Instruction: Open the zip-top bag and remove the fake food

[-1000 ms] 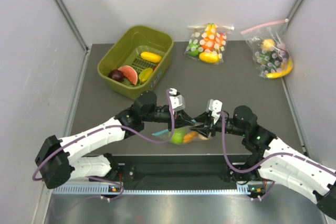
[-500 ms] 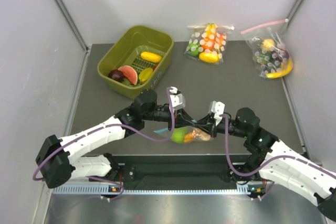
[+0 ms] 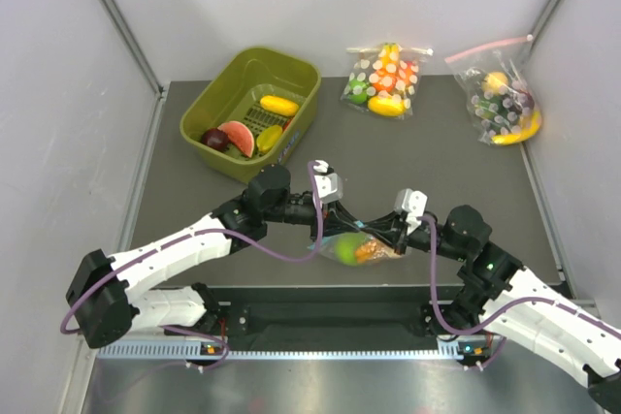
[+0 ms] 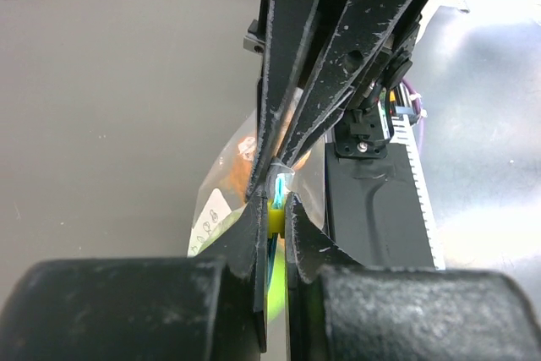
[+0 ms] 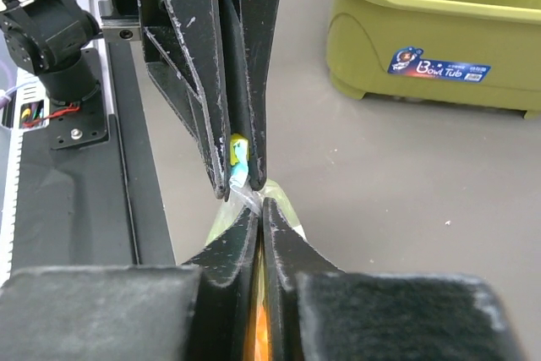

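I read "Bowl Tub" on olive tub (image 5: 397, 27) — left gripper (image 4: 272, 198), right gripper (image 5: 260, 207) both pinch zip-top bag (image 3: 361, 249) over grey table (image 3: 437, 162).

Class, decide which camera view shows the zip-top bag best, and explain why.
Top external: the zip-top bag appears nearly whole, its fake food visible. Both wrist views show only part of the bag and its fake food.

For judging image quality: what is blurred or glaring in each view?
Left wrist view: the left gripper is blurred at its base, the zip-top bag fairly sharp. Right wrist view: the right gripper likewise, the tub label reads clearly. Top view: glare on the metal rail.
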You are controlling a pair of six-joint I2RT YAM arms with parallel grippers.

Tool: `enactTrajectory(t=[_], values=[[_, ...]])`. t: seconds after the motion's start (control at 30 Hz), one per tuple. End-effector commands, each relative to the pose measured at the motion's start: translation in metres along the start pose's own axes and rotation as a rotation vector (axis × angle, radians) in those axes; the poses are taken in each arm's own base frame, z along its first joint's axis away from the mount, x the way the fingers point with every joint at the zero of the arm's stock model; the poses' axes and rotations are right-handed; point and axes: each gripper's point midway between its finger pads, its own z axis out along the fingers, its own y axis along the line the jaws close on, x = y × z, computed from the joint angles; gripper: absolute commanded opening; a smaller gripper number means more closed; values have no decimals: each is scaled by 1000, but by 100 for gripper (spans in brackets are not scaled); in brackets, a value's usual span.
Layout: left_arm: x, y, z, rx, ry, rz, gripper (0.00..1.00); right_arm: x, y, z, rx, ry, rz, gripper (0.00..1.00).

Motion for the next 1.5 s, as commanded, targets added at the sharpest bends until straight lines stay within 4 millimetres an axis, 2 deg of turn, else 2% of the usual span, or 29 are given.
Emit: enactTrajectory(t=[0.0,0.03,0.07,0.17,0.37,0.43,0.57,0.6,0.63,0.67,0.77,0.83,1.0,1.47], values=[[8,-4,-5,18,26,-26,0,-27,-11,-2,52,-67,-38,7],[8,-3,-4,17,27,-27,0,-24,-11,0,47,-52,-33,14],[7,-3,-4,20,26,-23,0,-21,-8,1,28,-40,-32,26],[7,-6,-1,47,30,-32,0,-21,-3,3,-6,-38,-34,36],[6,-13,3,104,20,-57,0,-13,5,14,-80,-4,-18,40],[7,-13,4,108,22,-61,0,-10,6,18,-95,2,-13,38],[7,-13,3,104,24,-57,0,-8,8,20,-110,-1,-9,6],[8,-10,2,83,27,-57,3,-8,8,20,-110,-5,-11,3],[8,-8,2,69,30,-57,19,-9,7,19,-103,-7,-13,0],[11,-6,-1,51,46,-59,29,-8,7,18,-97,-5,-12,0],[10,3,-7,-21,54,-37,47,-6,5,16,-84,-3,-13,0],[3,7,-12,-69,29,-15,53,-8,6,15,-83,-8,-16,0],[-13,11,-22,-120,-25,12,55,-7,6,17,-92,1,-12,0],[-2,8,-12,-49,12,-19,57,-4,6,18,-95,15,-6,0]])
